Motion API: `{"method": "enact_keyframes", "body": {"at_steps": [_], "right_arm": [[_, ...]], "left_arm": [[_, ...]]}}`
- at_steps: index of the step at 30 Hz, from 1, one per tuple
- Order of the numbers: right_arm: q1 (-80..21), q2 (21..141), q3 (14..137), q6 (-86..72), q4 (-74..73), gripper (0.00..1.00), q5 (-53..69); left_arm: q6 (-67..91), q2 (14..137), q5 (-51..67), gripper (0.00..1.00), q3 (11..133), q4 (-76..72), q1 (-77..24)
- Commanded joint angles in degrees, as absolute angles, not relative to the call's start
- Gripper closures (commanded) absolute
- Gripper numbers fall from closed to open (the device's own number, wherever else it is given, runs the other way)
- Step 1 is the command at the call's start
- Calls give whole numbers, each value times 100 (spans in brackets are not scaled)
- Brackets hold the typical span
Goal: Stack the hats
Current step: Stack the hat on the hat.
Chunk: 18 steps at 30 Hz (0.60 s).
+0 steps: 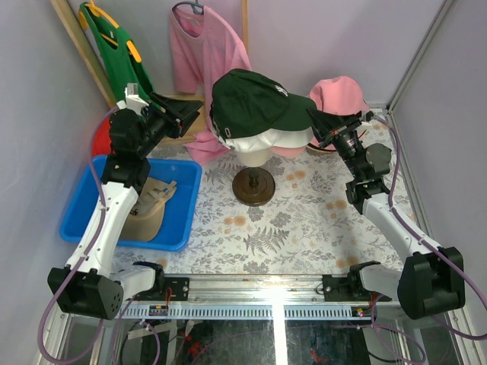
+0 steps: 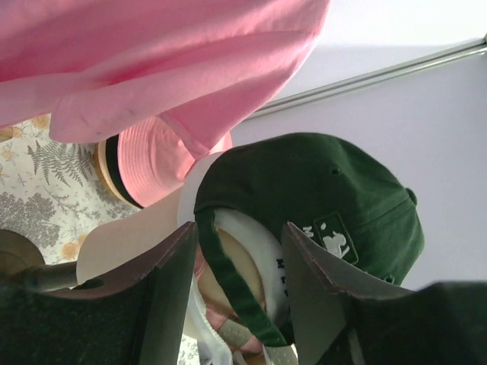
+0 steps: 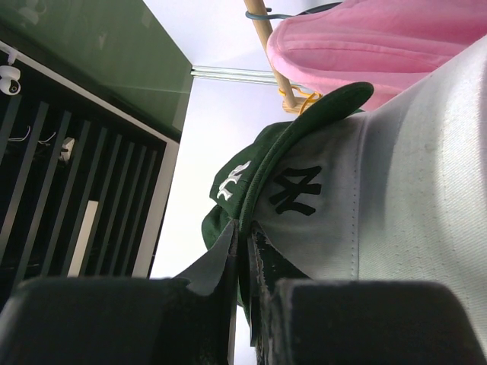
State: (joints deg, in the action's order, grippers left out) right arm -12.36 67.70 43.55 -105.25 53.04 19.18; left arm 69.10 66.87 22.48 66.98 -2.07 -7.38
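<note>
Robot lab cell, staged as clothes display. Left arm (image 1: pixel 103 220) and right arm (image 1: pixel 388 217) bolted to metal rail (image 1: pixel 274 293); cables (image 1: pixel 46 319) left exposed. Floral-clothed table (image 1: pixel 304 228) boxed in by plain lilac walls (image 1: pixel 319 38). Mannequin head (image 1: pixel 251 156), hung shirt (image 1: pixel 205 46), blue bin (image 1: pixel 76 213) set as props.

Four hats (image 1: pixel 255 103) (image 1: pixel 268 141) (image 1: pixel 338 95) (image 1: pixel 150 209), two claws (image 1: pixel 190 112) (image 1: pixel 318 122), one blue bin (image 1: pixel 176 228).
</note>
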Motion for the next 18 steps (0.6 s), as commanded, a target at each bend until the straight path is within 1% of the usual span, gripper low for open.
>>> {"method": "enact_keyframes", "body": {"at_steps": [1, 6, 12, 13, 18], "right_arm": [[-1215, 6802, 4534, -10498, 5548, 100, 2187], [-1220, 6803, 4569, -10469, 5505, 100, 2204], [-1215, 6803, 4605, -10436, 5476, 100, 2215], [-1215, 6803, 4605, -10439, 5477, 100, 2216], [-1214, 6809, 4613, -10423, 5460, 100, 2241]], "left_arm": [[6365, 6512, 2615, 52, 6656, 71, -788], [6133, 6725, 2676, 52, 6873, 310, -1050], [5882, 6907, 2551, 54, 7127, 697, -1254], [5880, 6907, 2543, 55, 7126, 702, -1259], [5873, 6967, 2593, 68, 7221, 739, -1274]]}}
